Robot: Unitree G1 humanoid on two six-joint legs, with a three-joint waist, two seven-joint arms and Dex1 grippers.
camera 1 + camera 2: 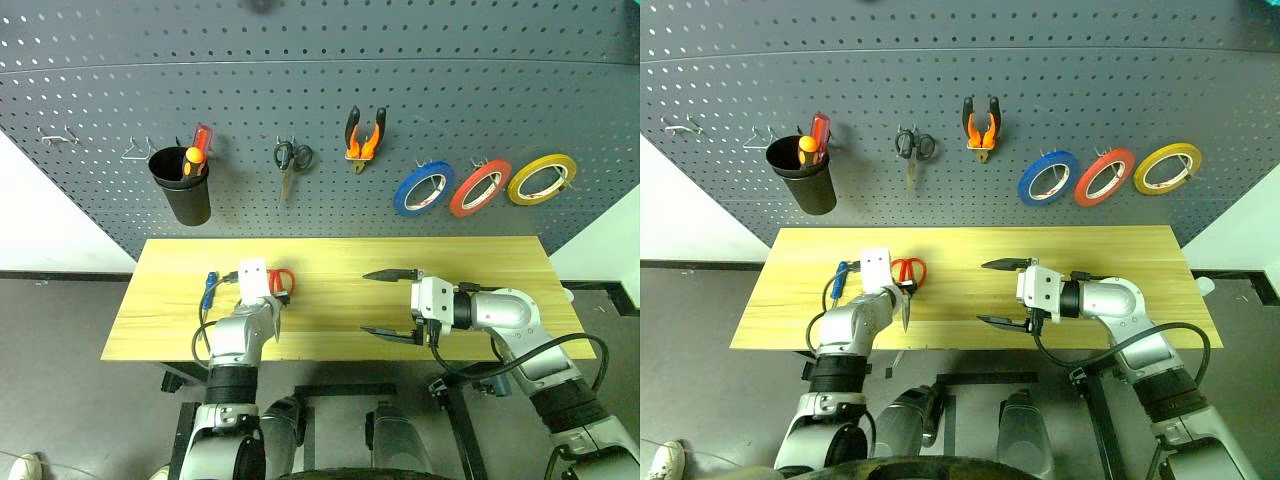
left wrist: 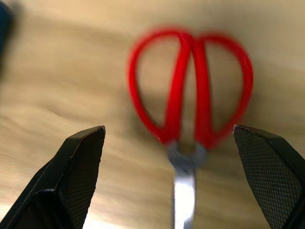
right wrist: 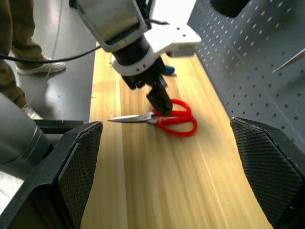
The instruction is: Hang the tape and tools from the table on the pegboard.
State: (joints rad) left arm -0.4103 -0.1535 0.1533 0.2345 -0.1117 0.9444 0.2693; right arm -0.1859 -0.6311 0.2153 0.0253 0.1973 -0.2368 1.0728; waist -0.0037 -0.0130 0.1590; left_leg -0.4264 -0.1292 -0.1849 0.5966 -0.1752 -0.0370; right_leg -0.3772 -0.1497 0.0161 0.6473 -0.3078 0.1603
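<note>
Red-handled scissors [image 1: 283, 279] lie flat on the wooden table [image 1: 480, 260], handles toward the pegboard [image 1: 320, 90]. My left gripper [image 2: 167, 130] hovers just over them, open, its fingers [image 3: 159, 100] on either side of the handles without gripping. The blue-handled screwdriver [image 1: 209, 287] lies just left of that hand. My right gripper [image 1: 385, 302] is open and empty over the table's middle right, pointing left. The orange-and-black pliers [image 1: 364, 138] hang on the pegboard. So does the red tape [image 1: 480, 187].
A black cup [image 1: 183, 186] with a red-and-orange screwdriver hangs at the pegboard's left, with small black scissors [image 1: 291, 160] beside it. Blue tape [image 1: 423, 188] and yellow tape [image 1: 541, 178] flank the red ring. A person's legs [image 3: 14, 38] stand beyond the table's left end.
</note>
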